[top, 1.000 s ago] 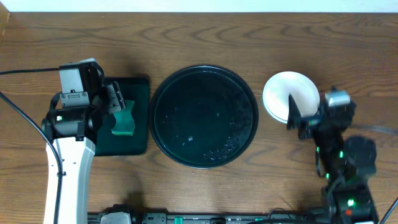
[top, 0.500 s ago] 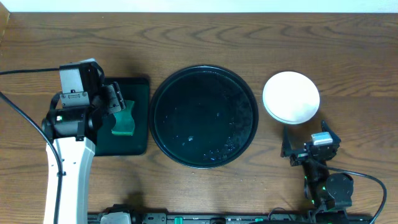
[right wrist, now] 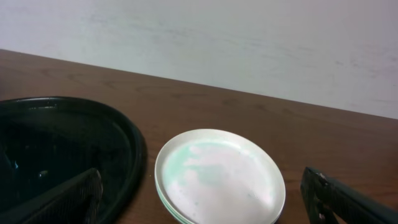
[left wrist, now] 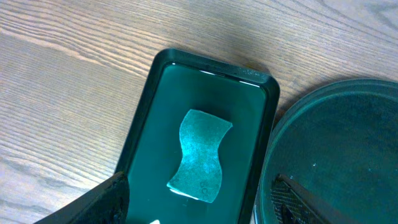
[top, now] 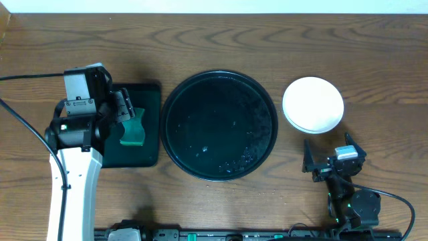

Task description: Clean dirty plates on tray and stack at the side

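The white plates (top: 313, 105) lie stacked on the bare wood to the right of the round black tray (top: 219, 125). The right wrist view shows the stack (right wrist: 217, 178) with a white top, faintly greenish in part, beside the tray's rim (right wrist: 134, 149). The tray holds no plates. My right gripper (top: 319, 163) is open and empty, near the front edge, below the stack. My left gripper (top: 127, 117) is open and empty above the green sponge (left wrist: 200, 154), which lies in the small rectangular dark tray (left wrist: 144, 140).
The rectangular sponge tray (top: 148, 134) sits just left of the round tray (left wrist: 336, 149). A black cable (top: 20, 127) runs along the left side of the table. A pale wall (right wrist: 249, 43) stands behind the far table edge.
My right gripper has drawn back from the plate stack toward the front edge and left the stack lying alone. The left arm has not moved.
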Motion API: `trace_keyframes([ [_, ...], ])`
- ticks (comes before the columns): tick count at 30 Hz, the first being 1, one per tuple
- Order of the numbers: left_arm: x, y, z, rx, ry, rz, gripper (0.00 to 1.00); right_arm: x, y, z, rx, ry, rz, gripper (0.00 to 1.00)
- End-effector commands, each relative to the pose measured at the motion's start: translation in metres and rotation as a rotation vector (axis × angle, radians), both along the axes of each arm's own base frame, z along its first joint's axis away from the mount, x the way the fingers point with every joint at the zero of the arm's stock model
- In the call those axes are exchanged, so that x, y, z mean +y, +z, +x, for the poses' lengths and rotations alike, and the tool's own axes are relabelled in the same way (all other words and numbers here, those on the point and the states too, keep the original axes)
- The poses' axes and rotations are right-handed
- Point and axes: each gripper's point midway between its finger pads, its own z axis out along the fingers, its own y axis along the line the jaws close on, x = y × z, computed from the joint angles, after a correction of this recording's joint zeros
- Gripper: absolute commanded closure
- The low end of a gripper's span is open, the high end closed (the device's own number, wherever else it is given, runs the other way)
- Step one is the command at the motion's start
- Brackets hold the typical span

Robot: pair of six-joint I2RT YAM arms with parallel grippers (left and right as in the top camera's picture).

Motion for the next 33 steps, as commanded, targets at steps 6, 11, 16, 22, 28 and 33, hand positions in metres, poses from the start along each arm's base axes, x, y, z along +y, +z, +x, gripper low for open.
trace_keyframes([
  [6, 0.004, 0.003, 0.0, -0.007, 0.022, 0.008, 0.27, -0.001, 0.0, 0.0, -0.005, -0.001, -0.012, 0.01],
  [11, 0.004, 0.003, 0.0, -0.007, 0.022, 0.008, 0.27, -0.001, 0.0, 0.0, -0.005, -0.001, -0.012, 0.01],
  [16, 0.004, 0.003, 0.0, -0.007, 0.022, 0.008, 0.27, -0.001, 0.0, 0.0, -0.005, -0.001, -0.012, 0.01],
  [22, 0.004, -0.002, -0.006, 0.026, 0.022, 0.006, 0.27, -0.001, 0.0, 0.0, -0.005, -0.001, -0.012, 0.01],
  [28, -0.002, 0.006, -0.01, -0.009, 0.003, -0.006, 0.27, -0.001, 0.0, 0.0, -0.005, -0.001, -0.012, 0.01],
  [33, -0.011, 0.021, -0.007, -0.224, -0.034, -0.024, 0.27, -0.001, 0.0, 0.0, -0.005, -0.001, -0.012, 0.01],
])
